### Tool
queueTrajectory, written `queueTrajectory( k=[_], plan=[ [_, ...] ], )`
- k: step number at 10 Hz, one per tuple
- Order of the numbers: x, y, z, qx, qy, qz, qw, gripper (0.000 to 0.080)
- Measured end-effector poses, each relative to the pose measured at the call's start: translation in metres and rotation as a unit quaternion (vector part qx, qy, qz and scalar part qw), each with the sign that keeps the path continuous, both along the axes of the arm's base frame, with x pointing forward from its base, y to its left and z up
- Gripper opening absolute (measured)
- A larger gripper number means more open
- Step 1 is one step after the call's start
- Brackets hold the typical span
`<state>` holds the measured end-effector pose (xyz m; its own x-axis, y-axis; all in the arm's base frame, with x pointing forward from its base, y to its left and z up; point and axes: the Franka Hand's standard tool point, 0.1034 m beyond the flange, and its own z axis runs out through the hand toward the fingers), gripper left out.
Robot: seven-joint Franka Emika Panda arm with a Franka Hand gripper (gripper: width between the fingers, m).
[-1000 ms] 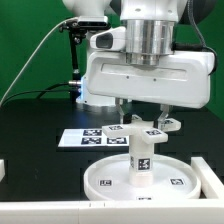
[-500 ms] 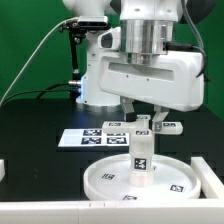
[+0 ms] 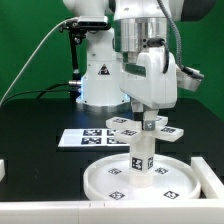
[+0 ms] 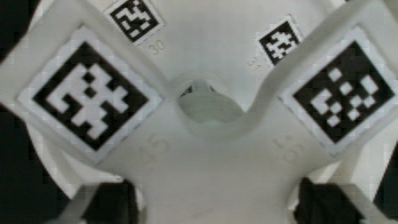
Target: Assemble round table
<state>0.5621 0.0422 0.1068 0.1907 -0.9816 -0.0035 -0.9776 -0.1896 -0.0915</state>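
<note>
Black desk (image 3: pixel 30 120), green backdrop: the leg (image 3: pixel 141 160) stands upright in the round disc (image 3: pixel 110 182), and the cross-shaped base (image 3: pixel 140 128) rests atop it, apparently clasped by the jaws for fastening

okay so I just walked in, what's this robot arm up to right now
A Franka arm is putting a small white round table together. The round disc lies flat on the black table with the short leg standing upright at its centre. The gripper is down over the cross-shaped base, sitting on top of the leg; the wrist view shows the base close beneath the jaws, though whether they grip it is unclear. The marker board lies behind.
</note>
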Motion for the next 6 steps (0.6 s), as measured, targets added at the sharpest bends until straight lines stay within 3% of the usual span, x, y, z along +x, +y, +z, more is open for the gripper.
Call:
queueTrajectory(
  k=[1,3,6],
  plan=[
    [-0.001,0.002,0.003,0.001,0.005,0.032,0.999,0.0603],
    [-0.003,0.008,0.017,0.005,0.01,0.111,0.994,0.064],
    [-0.001,0.012,0.026,-0.013,-0.005,0.334,0.942,0.0649]
  ],
)
